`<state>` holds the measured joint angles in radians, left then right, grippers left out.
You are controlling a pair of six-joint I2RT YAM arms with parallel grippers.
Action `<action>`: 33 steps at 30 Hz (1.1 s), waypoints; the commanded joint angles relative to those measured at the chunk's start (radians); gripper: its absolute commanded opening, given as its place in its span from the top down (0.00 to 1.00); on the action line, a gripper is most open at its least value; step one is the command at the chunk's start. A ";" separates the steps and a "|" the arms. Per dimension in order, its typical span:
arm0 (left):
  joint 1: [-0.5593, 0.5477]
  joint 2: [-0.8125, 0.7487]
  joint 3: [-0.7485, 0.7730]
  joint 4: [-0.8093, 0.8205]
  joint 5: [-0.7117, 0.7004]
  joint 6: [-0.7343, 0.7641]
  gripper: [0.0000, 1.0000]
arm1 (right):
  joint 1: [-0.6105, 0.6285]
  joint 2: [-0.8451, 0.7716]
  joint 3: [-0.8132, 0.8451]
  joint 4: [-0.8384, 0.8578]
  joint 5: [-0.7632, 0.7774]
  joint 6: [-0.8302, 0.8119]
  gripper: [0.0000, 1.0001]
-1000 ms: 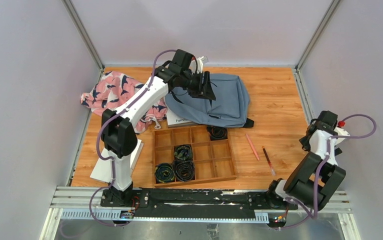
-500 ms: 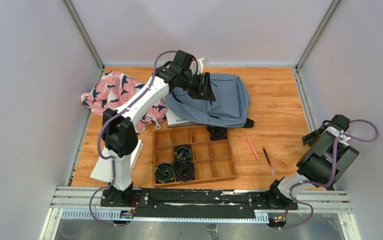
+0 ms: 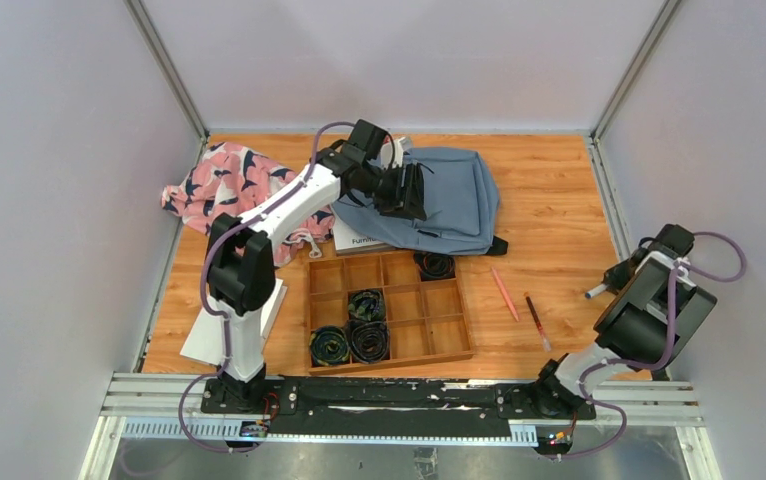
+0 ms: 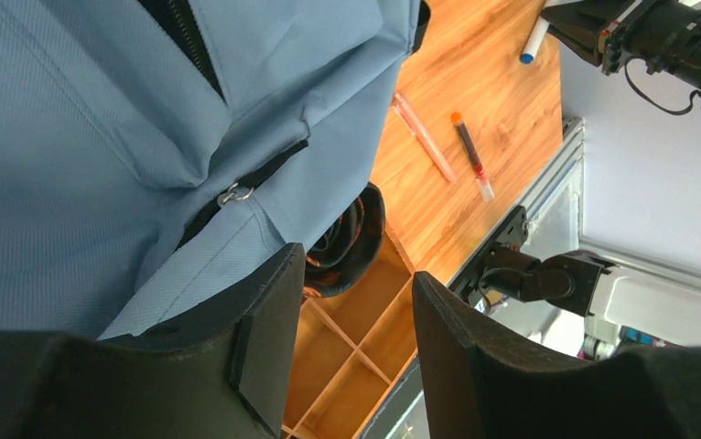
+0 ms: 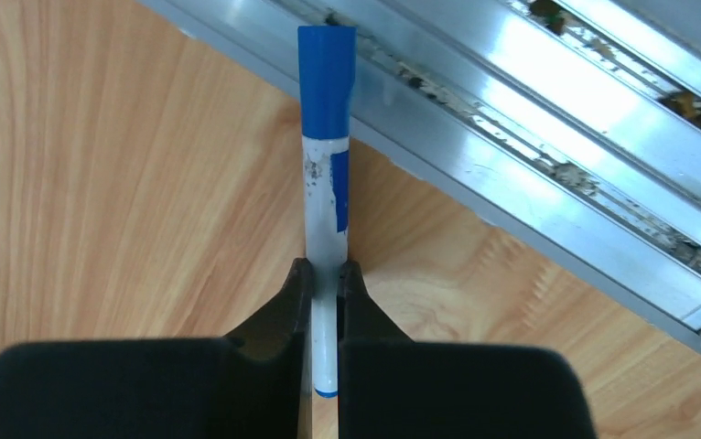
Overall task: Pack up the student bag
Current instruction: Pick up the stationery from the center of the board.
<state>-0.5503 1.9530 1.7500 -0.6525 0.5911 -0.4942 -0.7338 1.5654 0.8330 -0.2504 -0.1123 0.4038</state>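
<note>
The slate-blue student bag (image 3: 454,200) lies at the back of the table; in the left wrist view its fabric (image 4: 81,137) and a dark zipper fill the upper left. My left gripper (image 3: 409,190) hovers over the bag's left part. It is open (image 4: 354,274), with both fingers clear of the bag and nothing between the fingers. At the table's right edge my right gripper (image 3: 614,280) is shut (image 5: 326,270) on a white marker with a blue cap (image 5: 326,137). The marker (image 3: 596,291) sticks out to the left.
A wooden tray (image 3: 444,335) with dark rolled items sits in front of the bag. A pink pen (image 3: 504,293) and a dark red pen (image 3: 536,320) lie right of it. Pink patterned cloth (image 3: 224,180) is at back left. A metal rail (image 5: 557,137) borders the right edge.
My right gripper has closed on the marker at the table's right edge after the arm swung down and outward. The left gripper has dropped a little toward the bag.
</note>
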 commanded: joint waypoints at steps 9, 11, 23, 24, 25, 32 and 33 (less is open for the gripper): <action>0.108 -0.145 -0.143 0.135 0.031 -0.068 0.47 | 0.283 -0.121 0.005 -0.130 -0.027 -0.002 1.00; 0.128 -0.163 -0.160 0.136 0.028 -0.061 0.47 | 0.333 -0.158 0.038 -0.137 -0.070 -0.002 1.00; 0.161 -0.310 -0.411 0.603 0.246 -0.217 0.47 | 0.779 -0.209 0.283 -0.137 -0.374 -0.064 1.00; 0.161 -0.322 -0.435 0.673 0.267 -0.246 0.47 | 0.798 -0.213 0.270 -0.055 -0.454 -0.045 1.00; 0.162 -0.333 -0.464 0.759 0.293 -0.302 0.46 | 0.806 -0.216 0.247 0.024 -0.521 -0.017 1.00; 0.163 -0.380 -0.583 1.033 0.279 -0.471 0.40 | 0.881 -0.196 0.204 0.263 -0.679 0.130 1.00; 0.162 -0.379 -0.589 1.033 0.271 -0.472 0.40 | 0.891 -0.188 0.211 0.230 -0.662 0.127 1.00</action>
<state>-0.3893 1.6073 1.1866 0.2218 0.8532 -0.8951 0.1040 1.3659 1.0264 -0.0906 -0.6998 0.4793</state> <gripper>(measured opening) 0.598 0.056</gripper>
